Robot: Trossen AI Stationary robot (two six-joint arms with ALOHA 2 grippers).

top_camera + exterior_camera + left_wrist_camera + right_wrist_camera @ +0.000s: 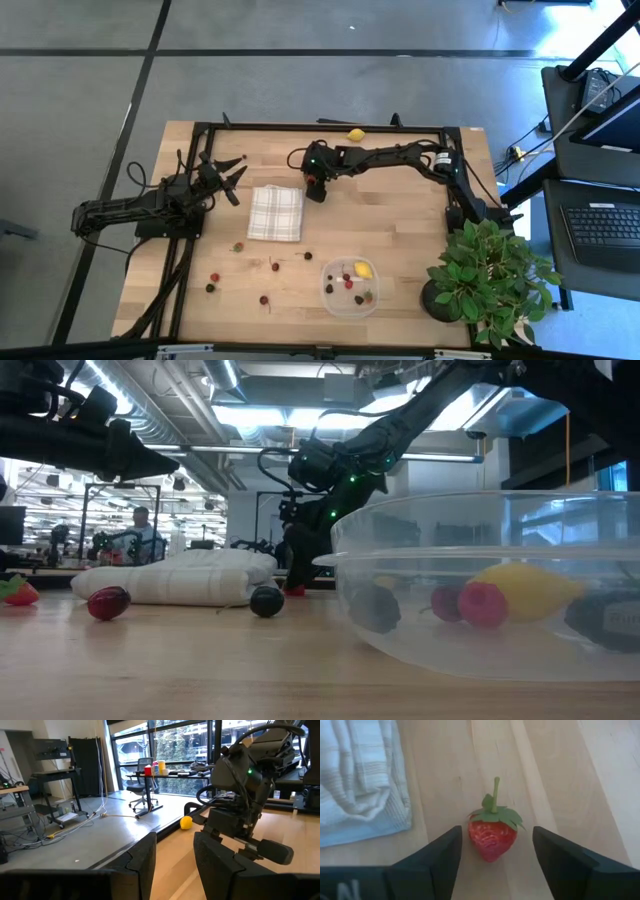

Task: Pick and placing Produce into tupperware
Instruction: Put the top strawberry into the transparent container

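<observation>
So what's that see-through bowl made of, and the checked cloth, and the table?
The bowl looks like clear, glossy plastic: you see the fruit through its wall and light glints on it. The cloth seems soft woven fabric, matte, folded with puffy edges. The table looks like pale wood with long plank lines, smooth and lightly sealed, though I can't be sure.

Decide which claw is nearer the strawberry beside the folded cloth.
Right. The right claw is down over the strawberry, fingers open either side. The left claw waits beyond the cloth.
</observation>
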